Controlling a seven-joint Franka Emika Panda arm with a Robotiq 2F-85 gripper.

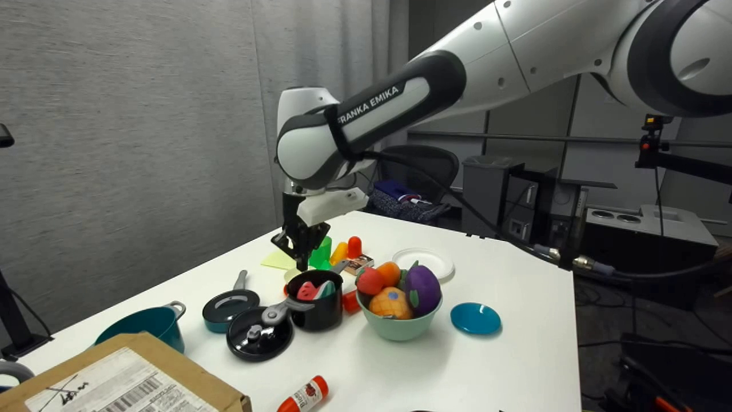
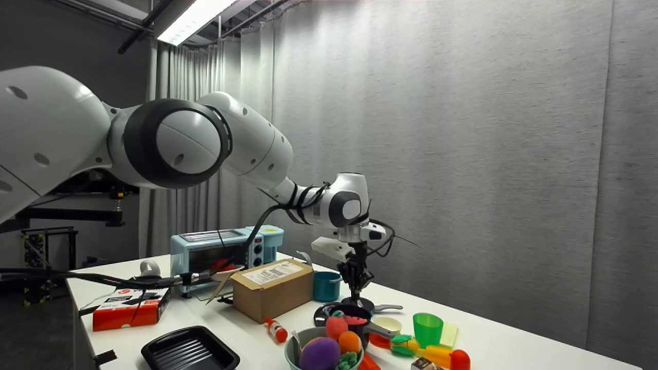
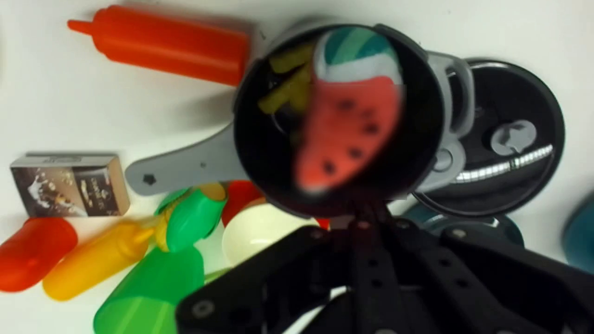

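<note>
Jaws: pressed together on gripper, pointing down near rim of black pot on white table. Can see toy watermelon slice inside (yellow pieces too), with red squeeze bottle and black lid beside pot.

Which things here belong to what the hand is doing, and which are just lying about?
In play, it seems: the hand, shut; the black pot close to it; the watermelon slice in that pot.
Just lying about: black lid, red squeeze bottle, green cup, cardboard box, blue plate.
</note>
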